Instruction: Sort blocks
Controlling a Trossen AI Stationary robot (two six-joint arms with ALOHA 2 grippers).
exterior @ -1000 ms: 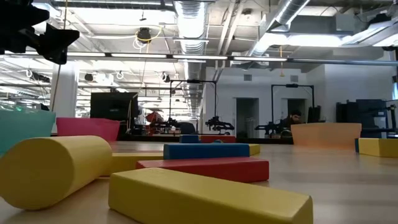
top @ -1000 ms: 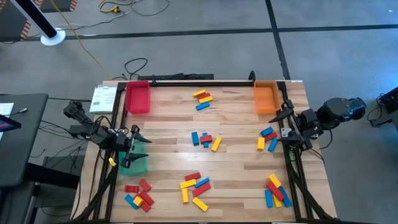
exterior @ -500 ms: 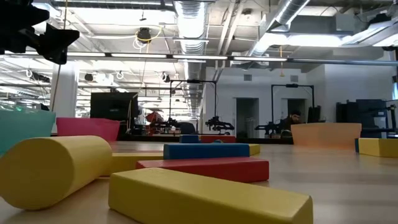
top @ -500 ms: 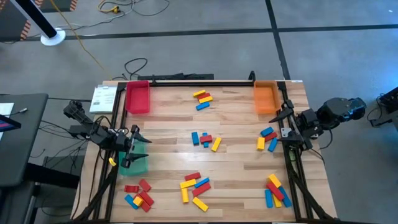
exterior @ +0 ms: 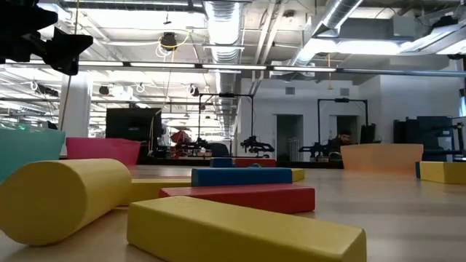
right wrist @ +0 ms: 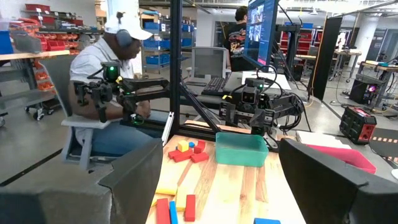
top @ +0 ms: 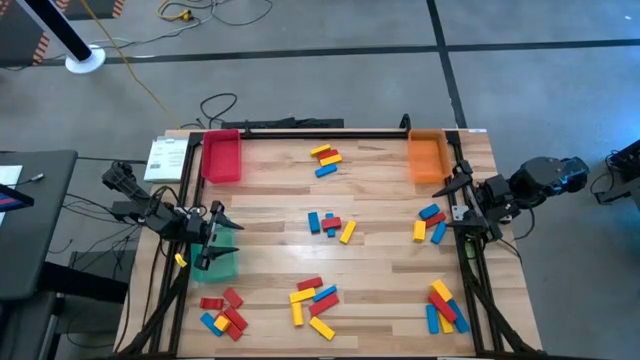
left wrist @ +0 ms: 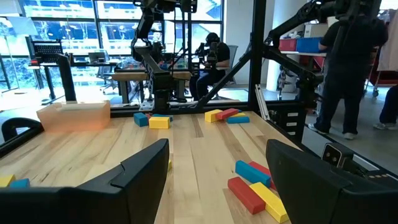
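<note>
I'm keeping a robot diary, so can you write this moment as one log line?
left end effector: open, over green tray | right end effector: open, at table's right edge | blocks: scattered on table, none held

My high camera looks straight down on the whole table point(top: 370, 250). My low camera sits at tabletop level, right against the blocks point(exterior: 244, 195), facing the room beyond. The left wrist camera looks across the table toward the orange tray point(left wrist: 74, 116); the right wrist camera faces back toward the green tray point(right wrist: 241, 150). All share the tabletop.
</note>
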